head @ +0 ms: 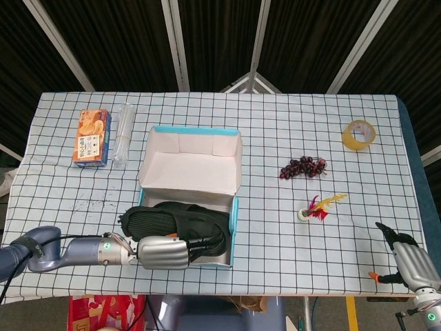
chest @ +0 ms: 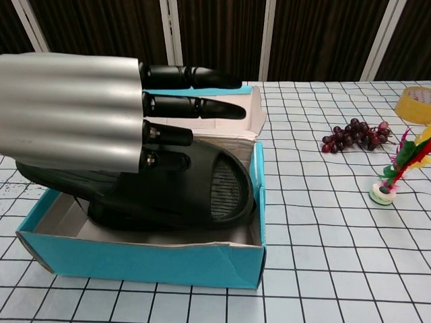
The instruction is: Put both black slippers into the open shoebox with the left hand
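Observation:
Two black slippers (head: pixel 176 219) (chest: pixel 202 192) lie stacked in the teal shoebox base (head: pixel 233 227) (chest: pixel 135 264). The upper one is tilted, and its end (head: pixel 136 219) sticks out over the box's left wall. The box's white lid (head: pixel 193 162) stands open behind. My left hand (head: pixel 165 254) (chest: pixel 74 111) reaches over the left wall. Its black fingers (chest: pixel 195 106) stretch out straight above the upper slipper, the lower ones close to or touching it. The thumb is hidden. My right hand (head: pixel 412 265) hangs off the table's near right corner, holding nothing.
An orange snack box (head: pixel 91 136) and a clear plastic tube (head: pixel 122 134) lie at the far left. Right of the shoebox are purple grapes (head: pixel 303 167) (chest: pixel 353 133), a feather shuttlecock (head: pixel 318 207) (chest: pixel 394 175) and a yellow tape roll (head: pixel 359 134) (chest: pixel 414 102).

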Robot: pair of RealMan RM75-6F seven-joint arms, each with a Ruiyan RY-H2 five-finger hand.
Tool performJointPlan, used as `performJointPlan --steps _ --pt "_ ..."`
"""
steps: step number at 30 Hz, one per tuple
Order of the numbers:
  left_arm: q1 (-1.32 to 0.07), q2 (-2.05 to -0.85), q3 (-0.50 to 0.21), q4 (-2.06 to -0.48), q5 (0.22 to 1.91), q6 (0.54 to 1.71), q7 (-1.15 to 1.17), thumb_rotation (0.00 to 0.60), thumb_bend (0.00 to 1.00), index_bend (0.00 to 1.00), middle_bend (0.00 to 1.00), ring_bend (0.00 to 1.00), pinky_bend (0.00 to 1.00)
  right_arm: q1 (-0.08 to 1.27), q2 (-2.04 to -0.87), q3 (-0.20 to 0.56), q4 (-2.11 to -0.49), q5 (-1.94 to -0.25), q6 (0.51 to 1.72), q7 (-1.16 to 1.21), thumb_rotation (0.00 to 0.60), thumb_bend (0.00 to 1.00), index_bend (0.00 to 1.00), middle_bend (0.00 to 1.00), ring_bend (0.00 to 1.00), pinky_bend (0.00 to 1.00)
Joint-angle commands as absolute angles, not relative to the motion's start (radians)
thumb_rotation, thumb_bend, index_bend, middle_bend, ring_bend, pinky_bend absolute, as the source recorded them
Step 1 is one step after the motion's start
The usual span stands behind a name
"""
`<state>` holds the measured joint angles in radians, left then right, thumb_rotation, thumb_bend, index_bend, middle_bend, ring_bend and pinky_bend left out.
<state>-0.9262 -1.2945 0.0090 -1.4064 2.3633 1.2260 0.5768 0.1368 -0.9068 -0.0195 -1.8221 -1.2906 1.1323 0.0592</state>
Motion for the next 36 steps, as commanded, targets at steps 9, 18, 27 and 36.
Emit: performJointPlan --steps 9,18,27,36 --pt "-0.937 -1.371 0.032 -1.335 2.361 1.247 0.555 0.6 0.48 0.5 0.54 0.08 0.07 0.135 -0.905 -0.018 -1.819 -1.291 1.133 0.068 0.6 0.16 0.07 0.15 0.21 0.11" --pt "-0.944 -1.404 0.051 -1.283 2.369 1.27 0.552 0.6 0.48 0.5 0.54 0.08 0.07 0.139 -0.899 -0.016 -1.82 -1.291 1.125 0.077 0.6 0.16 0.07 0.15 0.21 0.11" --pt "-0.944 -1.462 0.075 -1.204 2.375 1.29 0.551 0.6 0.48 0.5 0.54 0.08 0.07 0.135 -0.903 -0.02 -1.816 -1.291 1.128 0.079 0.6 0.16 0.07 0.15 0.21 0.11" --pt "-0.929 -1.514 0.093 -1.147 2.351 1.304 0.553 0.6 0.46 0.43 0.48 0.08 0.07 0.132 -0.907 -0.021 -1.813 -1.29 1.129 0.077 0.6 0.16 0.07 0.15 0.21 0.11"
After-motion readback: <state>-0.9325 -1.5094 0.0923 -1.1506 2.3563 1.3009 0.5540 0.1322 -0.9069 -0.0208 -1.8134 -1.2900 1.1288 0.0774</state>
